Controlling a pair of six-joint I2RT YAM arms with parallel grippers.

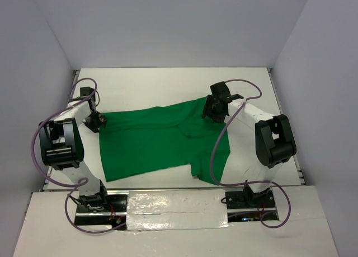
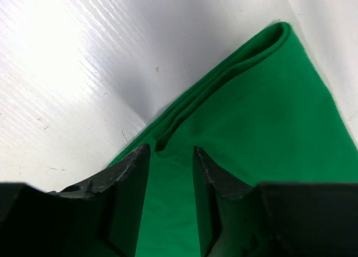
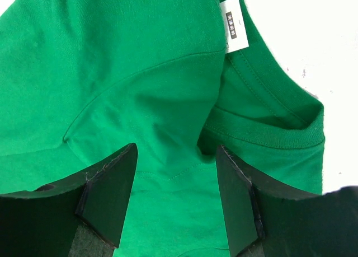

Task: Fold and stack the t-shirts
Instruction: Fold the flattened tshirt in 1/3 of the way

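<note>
Right gripper (image 3: 176, 148) points down over the collar end of the t-shirt (image 1: 162, 142), jaws spread wide and gripping nothing. Its arm (image 1: 274, 139) bends in from the shirt's right side. Left gripper (image 2: 170, 150) sits low at the shirt's left edge, jaws parted over the doubled cloth. The shirt lies spread on the table (image 1: 168, 83), partly folded. A white label (image 3: 235, 24) shows at its collar (image 3: 268, 131).

Top cam's up high at the near edge, looking down on the whole table (image 1: 168, 83). Wrist cams sit right up close on the t-shirt (image 1: 156, 142), which all three share.
</note>
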